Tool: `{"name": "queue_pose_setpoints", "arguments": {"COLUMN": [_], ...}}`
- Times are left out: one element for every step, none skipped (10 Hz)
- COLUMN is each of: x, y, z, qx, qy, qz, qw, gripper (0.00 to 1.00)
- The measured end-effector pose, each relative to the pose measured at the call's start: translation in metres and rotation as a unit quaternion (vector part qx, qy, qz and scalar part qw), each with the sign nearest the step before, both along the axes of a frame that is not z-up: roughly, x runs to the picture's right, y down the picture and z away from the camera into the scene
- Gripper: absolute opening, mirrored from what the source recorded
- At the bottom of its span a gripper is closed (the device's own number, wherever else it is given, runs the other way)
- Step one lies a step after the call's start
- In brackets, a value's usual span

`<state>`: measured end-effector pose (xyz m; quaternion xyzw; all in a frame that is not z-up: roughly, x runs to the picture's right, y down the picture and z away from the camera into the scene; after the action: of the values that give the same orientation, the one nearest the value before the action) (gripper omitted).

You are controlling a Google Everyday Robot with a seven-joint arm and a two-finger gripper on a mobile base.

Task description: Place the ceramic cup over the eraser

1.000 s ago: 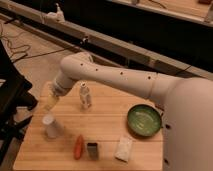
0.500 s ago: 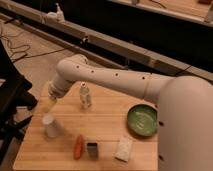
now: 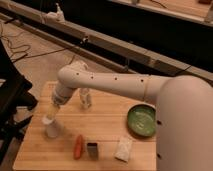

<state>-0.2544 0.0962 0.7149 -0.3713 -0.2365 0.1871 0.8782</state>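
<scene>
Camera view: the white arm reaches down over the light wooden table (image 3: pixel 102 117). The gripper (image 3: pixel 52 112) sits well above the small white-cream tapered ceramic cup (image 3: pixel 51 129), which stands upright near the table's picture-left edge. Grip state: can't tell. The small dark rectangular eraser (image 3: pixel 92 150) is at the front edge, apart from the cup and just beside the orange carrot (image 3: pixel 78 146). A pale rectangular pad (image 3: pixel 123 149) lies further right, with a round green bowl (image 3: pixel 142 120) behind it. A small clear bottle (image 3: pixel 86 98) stands by the arm.
</scene>
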Motion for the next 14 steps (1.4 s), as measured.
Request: {"name": "queue_pose_setpoints", "arguments": {"x": [-0.006,-0.013,-0.018,-0.027,-0.037,-0.045,-0.051,-0.057,-0.062,-0.065,-0.066,-0.065,-0.063,-0.059], "y": [0.007,0.014,0.019,0.028,0.039,0.047,0.056,0.063,0.068,0.072,0.075,0.078,0.079,0.081], "z": [0.002,0.005,0.009,0.015,0.020,0.023,0.028,0.032,0.036,0.039,0.042,0.048,0.051,0.056], "qx": [-0.006,-0.012,-0.016,-0.022,-0.030,-0.037,-0.045,-0.052,-0.058,-0.063,-0.066,-0.070,-0.072,-0.072], "qy": [-0.004,-0.009,-0.012,-0.016,-0.022,-0.026,-0.031,-0.036,-0.041,-0.044,-0.046,-0.048,-0.047,-0.046], "qz": [0.003,0.007,0.009,0.008,0.005,0.002,-0.001,-0.001,0.001,0.003,0.006,0.011,0.014,0.019], "qw": [1.0000,0.9999,0.9998,0.9996,0.9993,0.9990,0.9985,0.9980,0.9975,0.9970,0.9967,0.9963,0.9962,0.9961], "gripper": [0.72,0.72,0.72,0.72,0.72,0.72,0.72,0.72,0.72,0.72,0.72,0.72,0.72,0.72]}}
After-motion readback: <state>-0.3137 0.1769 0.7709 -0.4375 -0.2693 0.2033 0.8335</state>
